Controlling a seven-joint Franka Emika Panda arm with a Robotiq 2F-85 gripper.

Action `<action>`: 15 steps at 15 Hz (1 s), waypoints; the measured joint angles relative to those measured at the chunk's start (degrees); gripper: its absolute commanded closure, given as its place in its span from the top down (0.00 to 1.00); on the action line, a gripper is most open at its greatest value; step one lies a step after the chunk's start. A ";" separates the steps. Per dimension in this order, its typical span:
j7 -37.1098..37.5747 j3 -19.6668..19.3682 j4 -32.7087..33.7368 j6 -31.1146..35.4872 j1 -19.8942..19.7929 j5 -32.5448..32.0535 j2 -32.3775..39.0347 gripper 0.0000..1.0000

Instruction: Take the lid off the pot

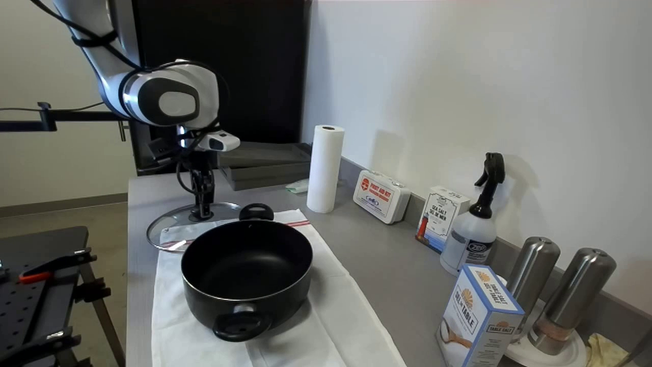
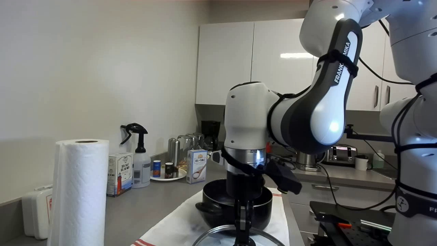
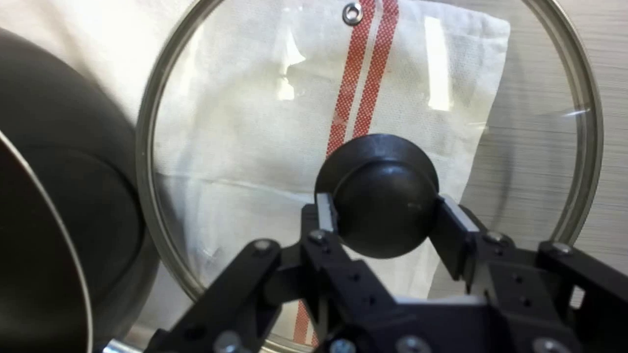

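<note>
The black pot stands uncovered on a white towel in both exterior views; its inside looks empty. Its dark side shows at the left of the wrist view. The see-through glass lid with a metal rim lies level beside the pot, over the towel's end; it also shows in both exterior views. My gripper points down, with a finger against each side of the lid's black knob. I cannot tell whether the lid touches the table.
A paper towel roll, first aid kit, sea salt box, spray bottle, table salt box and steel grinders stand along the wall. Grey trays lie behind the gripper. The table edge is near the lid.
</note>
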 measured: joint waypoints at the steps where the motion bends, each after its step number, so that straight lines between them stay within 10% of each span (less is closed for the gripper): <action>1: 0.00 -0.55 0.55 0.27 0.37 -0.01 0.86 0.25; 8: 0.00 -3.58 4.53 0.75 1.96 -0.02 5.67 0.29; 9: 0.00 -3.72 4.84 0.84 1.99 -0.02 6.09 0.75; 15: -0.15 -4.40 6.13 1.17 1.99 -0.01 6.74 1.00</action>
